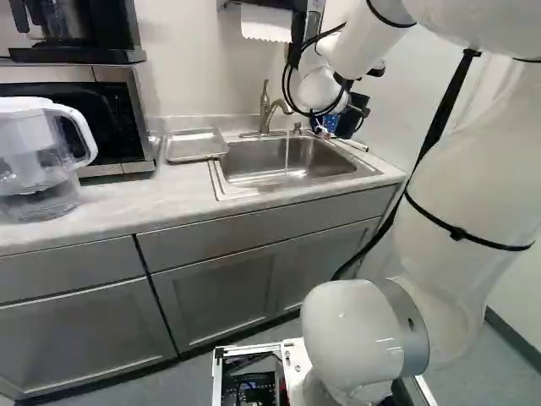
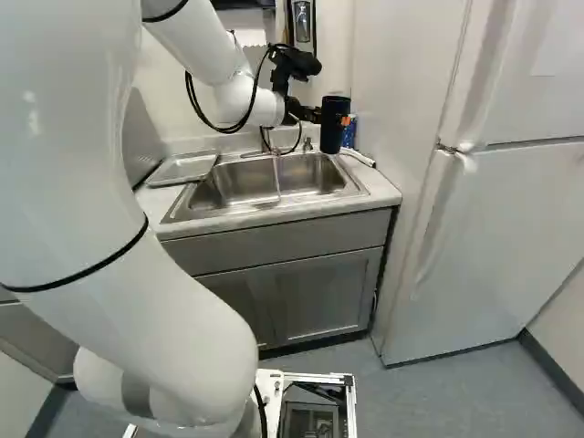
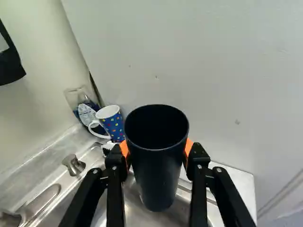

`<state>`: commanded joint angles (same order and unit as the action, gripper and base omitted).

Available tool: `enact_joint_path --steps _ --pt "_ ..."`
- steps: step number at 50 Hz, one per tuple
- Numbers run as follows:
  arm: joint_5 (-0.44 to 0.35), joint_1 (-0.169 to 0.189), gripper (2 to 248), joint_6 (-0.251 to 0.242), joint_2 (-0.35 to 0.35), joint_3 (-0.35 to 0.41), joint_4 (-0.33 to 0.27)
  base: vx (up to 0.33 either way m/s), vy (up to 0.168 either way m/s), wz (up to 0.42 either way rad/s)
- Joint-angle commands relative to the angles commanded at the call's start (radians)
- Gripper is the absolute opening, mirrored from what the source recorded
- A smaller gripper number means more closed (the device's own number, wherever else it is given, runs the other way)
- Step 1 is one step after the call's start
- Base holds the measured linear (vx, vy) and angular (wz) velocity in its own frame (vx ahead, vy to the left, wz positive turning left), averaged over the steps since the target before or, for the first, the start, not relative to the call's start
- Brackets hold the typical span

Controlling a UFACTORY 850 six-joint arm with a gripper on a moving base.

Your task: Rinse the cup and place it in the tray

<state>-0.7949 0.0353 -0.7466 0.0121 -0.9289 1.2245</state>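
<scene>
Between the orange pads [image 3: 124, 149]: one dark cup [image 3: 157, 172], tall, mouth up, roughly upright, pinched from two sides by the hand [image 3: 156, 153]. Position: raised above the worktop [image 1: 110, 203], near the fridge-side end of the sink [image 2: 239, 185], apart from the falling water.

Item: one tap [image 1: 267, 112], behind the sink, with a thin stream of water [image 1: 286, 152] dropping into the basin.

Item: one shallow metal tray [image 1: 196, 145], on the worktop at the sink's other side, left of it in both base views; the cup was well apart from it.

Item: one spotted mug [image 3: 112, 124], just beyond the cup in the wrist view; no part of the job.

Step in hand, by judgement: the rinse. Whether the cup was wet inside could not be told. Next move called for: a level carry back toward the stream, mouth beneath it, clear of the spout. Thereafter: a tip over the basin to drain, then a passage across the sink and a gentle setting down in the tray.
</scene>
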Motion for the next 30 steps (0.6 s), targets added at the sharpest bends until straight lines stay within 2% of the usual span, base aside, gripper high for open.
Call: enact_joint_path --steps 9,30 --pt "0.040 -0.002 125 -0.072 -0.001 0.001 -0.011 0.000 0.000 0.000" --pt "0.129 -0.002 125 -0.289 -0.001 0.001 -0.036 0.000 0.000 0.000"
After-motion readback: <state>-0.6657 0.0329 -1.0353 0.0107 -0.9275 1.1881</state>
